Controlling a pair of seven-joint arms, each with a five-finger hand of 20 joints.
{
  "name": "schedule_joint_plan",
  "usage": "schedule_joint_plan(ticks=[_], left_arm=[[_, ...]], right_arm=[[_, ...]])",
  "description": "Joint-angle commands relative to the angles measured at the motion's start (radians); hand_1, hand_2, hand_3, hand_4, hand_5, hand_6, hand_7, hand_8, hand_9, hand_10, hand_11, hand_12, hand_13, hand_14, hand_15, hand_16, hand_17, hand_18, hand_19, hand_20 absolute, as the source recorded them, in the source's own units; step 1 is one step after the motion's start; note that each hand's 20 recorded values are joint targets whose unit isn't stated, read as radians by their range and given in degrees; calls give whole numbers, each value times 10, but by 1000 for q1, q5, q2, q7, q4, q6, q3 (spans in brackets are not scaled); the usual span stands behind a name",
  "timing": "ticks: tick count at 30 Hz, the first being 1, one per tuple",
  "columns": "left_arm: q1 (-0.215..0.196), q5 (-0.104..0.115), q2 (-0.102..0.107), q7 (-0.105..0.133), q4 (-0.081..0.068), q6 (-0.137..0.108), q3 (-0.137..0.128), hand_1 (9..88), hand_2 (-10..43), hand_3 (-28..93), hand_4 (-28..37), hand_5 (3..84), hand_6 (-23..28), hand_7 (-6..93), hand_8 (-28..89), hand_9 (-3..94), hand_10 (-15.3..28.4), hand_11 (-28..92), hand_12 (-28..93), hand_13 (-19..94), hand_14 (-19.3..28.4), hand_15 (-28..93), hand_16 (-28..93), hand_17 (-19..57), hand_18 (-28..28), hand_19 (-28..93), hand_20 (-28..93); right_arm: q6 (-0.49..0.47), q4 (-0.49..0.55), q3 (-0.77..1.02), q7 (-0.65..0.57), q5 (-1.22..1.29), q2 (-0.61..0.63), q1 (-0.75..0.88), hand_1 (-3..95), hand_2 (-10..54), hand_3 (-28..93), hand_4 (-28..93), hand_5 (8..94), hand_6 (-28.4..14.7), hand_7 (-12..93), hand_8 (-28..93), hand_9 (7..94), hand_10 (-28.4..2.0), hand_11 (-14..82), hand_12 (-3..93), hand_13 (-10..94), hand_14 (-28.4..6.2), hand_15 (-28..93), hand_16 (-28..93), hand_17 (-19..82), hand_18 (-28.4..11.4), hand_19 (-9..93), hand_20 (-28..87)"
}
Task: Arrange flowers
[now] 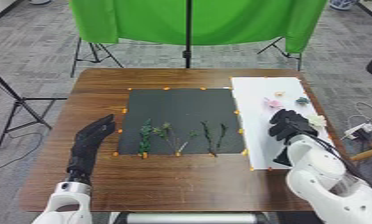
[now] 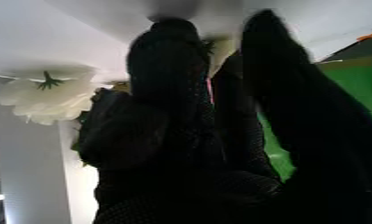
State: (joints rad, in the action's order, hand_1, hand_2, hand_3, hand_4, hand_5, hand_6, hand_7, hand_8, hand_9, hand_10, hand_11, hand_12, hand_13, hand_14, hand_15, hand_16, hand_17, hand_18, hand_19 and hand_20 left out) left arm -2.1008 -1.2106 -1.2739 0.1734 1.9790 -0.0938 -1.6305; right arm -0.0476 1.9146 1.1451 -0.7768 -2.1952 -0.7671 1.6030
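In the head view my right hand is over the white sheet, just in front of a pink flower and beside a cream flower. A peach bloom and a dark green one lie farther back. Green stems and thin twigs rest on the dark mat. My left hand stays left of the mat, fingers partly bent. In the right wrist view my right hand has its fingers curled near a cream flower; whether they touch a flower is unclear.
Orange tape pieces mark the edges of mat and sheet on the brown table. Behind the table a green cloth hangs from a stand, with black tripods around.
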Motion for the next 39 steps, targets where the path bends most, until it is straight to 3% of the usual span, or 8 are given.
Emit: schedule_joint_plan(ticks=[1,6,16,22,28,31,34,39], left_arm=[[-12,-2,-10,-10,-1,11,-2,277,-55,663,-180,452,36,111,-51,414,122,163,158,297,162,200,41,5,149,82,197],[-14,2,-7,10,0,-6,-6,278,-54,662,-180,452,37,111,-51,414,122,164,158,297,164,203,39,5,150,83,197],[-28,68,10,122,10,-161,-44,279,-55,674,-181,470,37,124,-55,437,126,183,156,321,165,227,35,19,150,101,205],[-50,86,17,132,24,-182,-79,277,-50,674,-189,473,36,130,-59,439,127,186,152,322,163,228,27,21,148,97,205],[-45,116,25,144,25,-196,-75,233,-17,680,-231,470,34,114,-62,431,127,162,141,315,160,202,24,23,143,75,194],[-26,127,31,144,19,-191,-57,187,44,686,-277,470,33,104,-63,430,127,152,137,312,157,184,26,23,141,67,190],[-10,133,36,130,21,-220,-37,157,123,655,-282,474,43,88,-64,434,130,146,135,311,157,179,27,22,139,65,189],[-13,165,41,125,26,-221,-27,178,234,559,-283,475,62,69,-66,445,135,149,131,311,156,179,27,23,135,68,188]], right_arm=[[235,-100,-86,24,-82,-7,-1,642,-95,549,-124,707,-31,150,103,845,-110,81,391,893,-35,538,331,641,-85,932,437],[277,-106,-87,39,-63,-2,-3,678,-95,533,-132,763,-34,154,146,893,-107,90,395,912,-25,522,342,658,-73,931,422],[360,132,-119,146,62,43,-161,686,-95,538,-126,783,-43,154,160,907,-110,101,397,926,-21,507,353,670,-68,927,416],[294,71,-365,267,268,-59,-519,683,-95,542,-122,787,-43,152,166,908,-110,101,399,929,-20,505,357,674,-66,929,415],[232,-41,-610,390,456,-241,-763,681,-95,544,-121,789,-42,149,167,909,-109,100,399,931,-18,507,361,676,-64,931,416],[212,-108,-696,408,472,-329,-811,678,-95,545,-120,790,-41,148,166,909,-108,101,399,932,-18,507,363,677,-65,931,419],[196,-182,-755,426,505,-399,-835,676,-95,548,-122,790,-42,147,165,908,-107,101,398,932,-18,508,364,677,-66,932,422],[179,-283,-810,432,552,-471,-853,672,-95,552,-125,786,-38,148,160,905,-104,93,396,930,-19,509,367,677,-68,932,427]])
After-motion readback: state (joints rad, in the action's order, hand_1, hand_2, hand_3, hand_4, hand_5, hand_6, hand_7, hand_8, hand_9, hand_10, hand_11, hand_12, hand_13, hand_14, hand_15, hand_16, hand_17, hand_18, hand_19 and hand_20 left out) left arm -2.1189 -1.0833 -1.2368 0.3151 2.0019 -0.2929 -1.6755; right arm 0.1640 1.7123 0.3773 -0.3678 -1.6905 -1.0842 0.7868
